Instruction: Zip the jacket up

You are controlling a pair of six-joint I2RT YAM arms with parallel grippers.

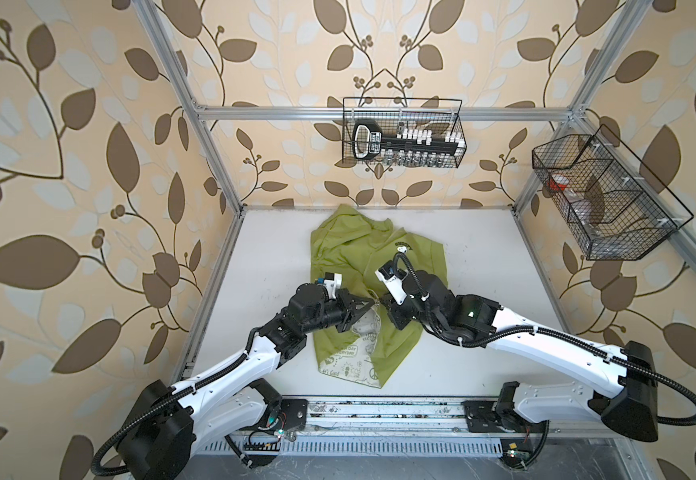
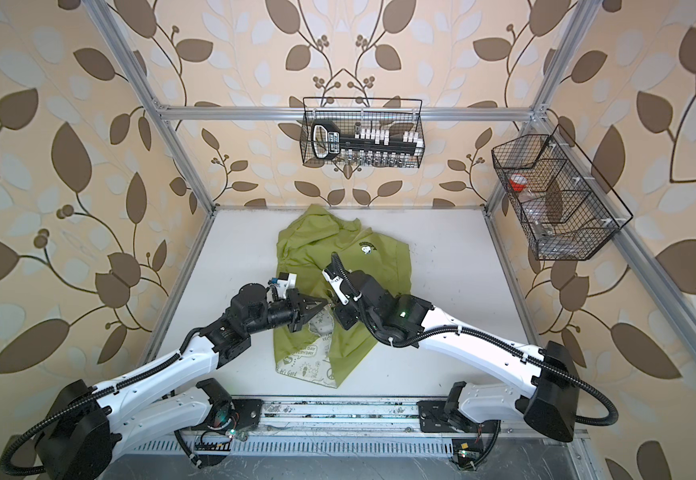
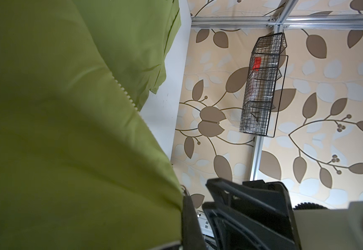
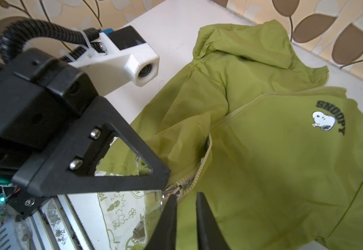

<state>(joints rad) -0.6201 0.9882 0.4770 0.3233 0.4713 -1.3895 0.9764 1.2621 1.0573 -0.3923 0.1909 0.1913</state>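
Left tool (image 4: 165, 178) pinches the jacket (image 4: 263, 162) at the zipper (image 4: 202, 166); right tool (image 4: 185, 197), fingers slightly apart, hovers just beside

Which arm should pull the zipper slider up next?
Right, probably. The right gripper has its fingers apart, right at the zipper slider. The left gripper is shut on the jacket beside it, anchoring the fabric.

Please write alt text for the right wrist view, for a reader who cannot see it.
The right gripper, jaws slightly apart, hovers close beside the metal zipper pull of a lime-green Snoopy jacket lying on a white table. The left gripper pinches the jacket's edge next to the pull.
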